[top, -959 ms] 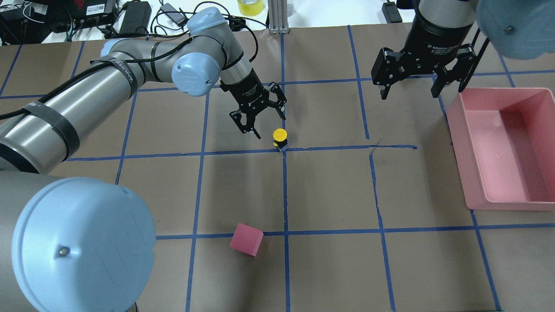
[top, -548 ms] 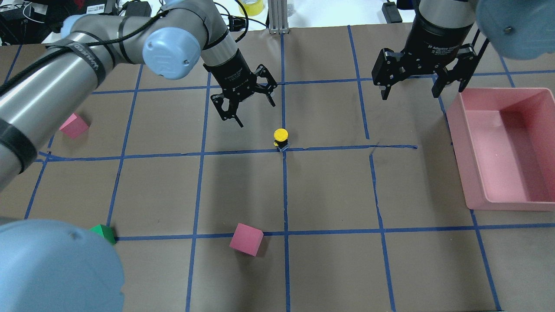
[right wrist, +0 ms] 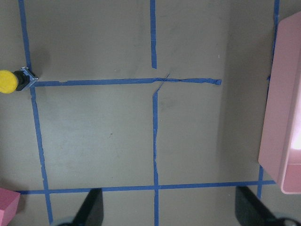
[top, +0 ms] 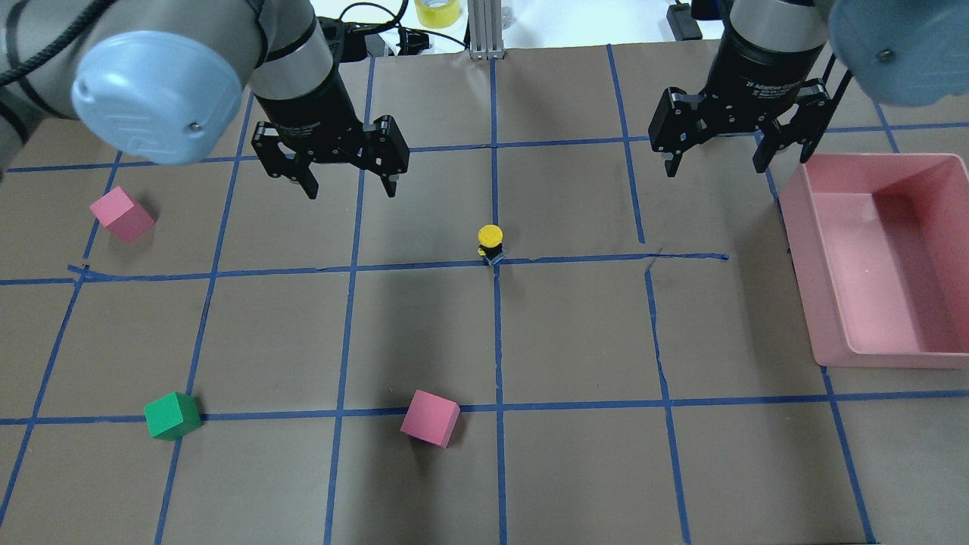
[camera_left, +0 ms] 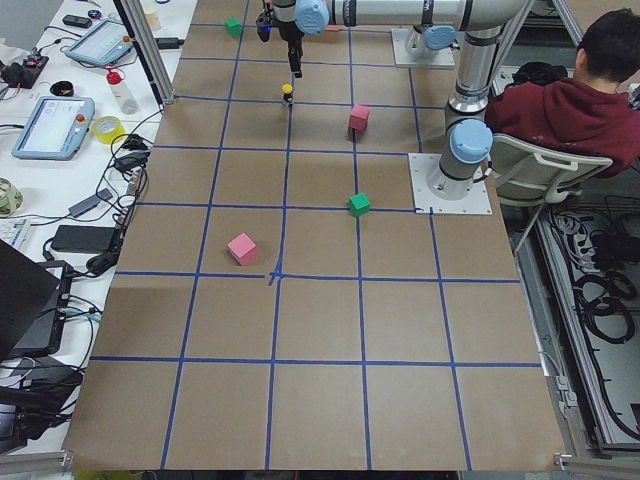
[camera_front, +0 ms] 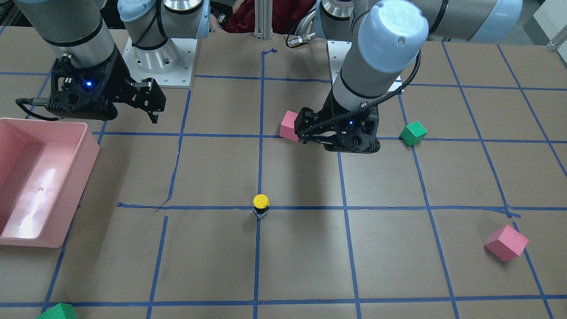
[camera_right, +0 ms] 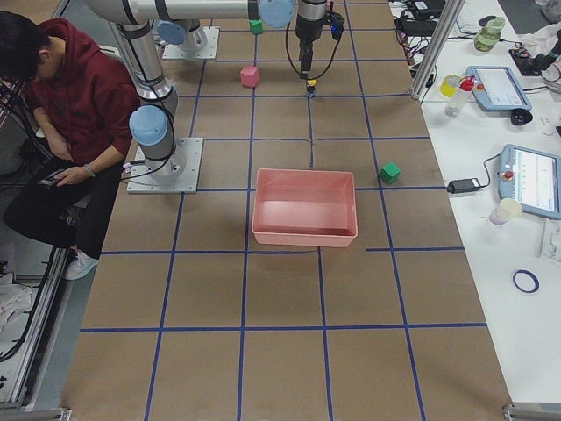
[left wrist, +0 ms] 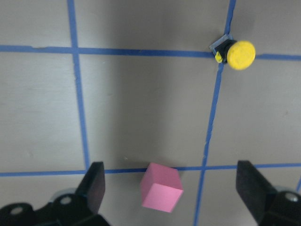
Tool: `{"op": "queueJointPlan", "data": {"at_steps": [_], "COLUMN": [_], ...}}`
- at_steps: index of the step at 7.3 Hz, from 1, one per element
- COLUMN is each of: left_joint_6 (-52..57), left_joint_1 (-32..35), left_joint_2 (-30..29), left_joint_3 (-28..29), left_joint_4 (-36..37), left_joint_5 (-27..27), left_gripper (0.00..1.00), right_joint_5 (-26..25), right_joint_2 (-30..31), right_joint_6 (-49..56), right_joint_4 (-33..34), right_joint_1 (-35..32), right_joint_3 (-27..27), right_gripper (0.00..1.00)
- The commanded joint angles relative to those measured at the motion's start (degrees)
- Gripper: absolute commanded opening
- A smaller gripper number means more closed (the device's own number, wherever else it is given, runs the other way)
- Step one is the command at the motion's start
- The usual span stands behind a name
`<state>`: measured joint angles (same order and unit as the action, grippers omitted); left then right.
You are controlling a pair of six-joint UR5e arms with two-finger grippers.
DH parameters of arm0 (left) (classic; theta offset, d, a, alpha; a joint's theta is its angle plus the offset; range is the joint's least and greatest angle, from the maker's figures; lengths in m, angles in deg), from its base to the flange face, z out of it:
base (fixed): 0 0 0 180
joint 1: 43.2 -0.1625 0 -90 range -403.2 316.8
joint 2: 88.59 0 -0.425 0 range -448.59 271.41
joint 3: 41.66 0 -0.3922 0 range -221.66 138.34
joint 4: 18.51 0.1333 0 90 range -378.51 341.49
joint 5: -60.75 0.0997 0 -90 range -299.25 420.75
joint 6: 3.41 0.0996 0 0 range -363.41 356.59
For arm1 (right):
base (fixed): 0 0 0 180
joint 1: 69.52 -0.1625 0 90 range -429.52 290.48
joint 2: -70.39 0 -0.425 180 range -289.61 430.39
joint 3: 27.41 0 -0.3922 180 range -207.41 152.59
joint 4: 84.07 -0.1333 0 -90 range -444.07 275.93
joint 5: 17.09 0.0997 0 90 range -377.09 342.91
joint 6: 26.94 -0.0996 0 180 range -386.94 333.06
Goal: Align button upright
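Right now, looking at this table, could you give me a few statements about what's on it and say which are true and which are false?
1. The button stands upright, yellow cap on top, at a crossing of blue tape lines. True.
2. The left gripper is clamped on the button. False: it is open, holds nothing and is apart from the button.
3. The right gripper is open and holds nothing. True.
4. The pink bin has a cube in it. False: the bin is empty.
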<state>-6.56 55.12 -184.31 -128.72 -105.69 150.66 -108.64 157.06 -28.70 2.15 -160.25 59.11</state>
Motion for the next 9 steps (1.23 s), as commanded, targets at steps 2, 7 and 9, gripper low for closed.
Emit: {"op": "queueJointPlan", "data": {"at_steps": [2, 7, 9], "left_joint_6": [5.5, 5.35, 4.64], "left_joint_1": [-0.4, -0.84, -0.84], "left_joint_2": [3.35, 5.38, 5.38], "left_joint_3": [-1.45, -2.32, -2.24], "left_joint_4": [3.93, 8.44, 8.52], "left_joint_5": [2.82, 2.03, 1.94], "left_gripper": [1.0, 1.0, 1.0], "right_joint_5": [-0.21, 0.05, 0.4], "right_joint_2": [-0.02, -0.11, -0.54], "right_joint_6": [0.27, 0.36, 0.27], "right_joint_4": [-0.18, -0.09, -0.09], "right_joint_1": [0.03, 0.03, -0.06], "right_joint_3": [0.05, 0.05, 0.05], "right_gripper": [1.0, 1.0, 1.0]}}
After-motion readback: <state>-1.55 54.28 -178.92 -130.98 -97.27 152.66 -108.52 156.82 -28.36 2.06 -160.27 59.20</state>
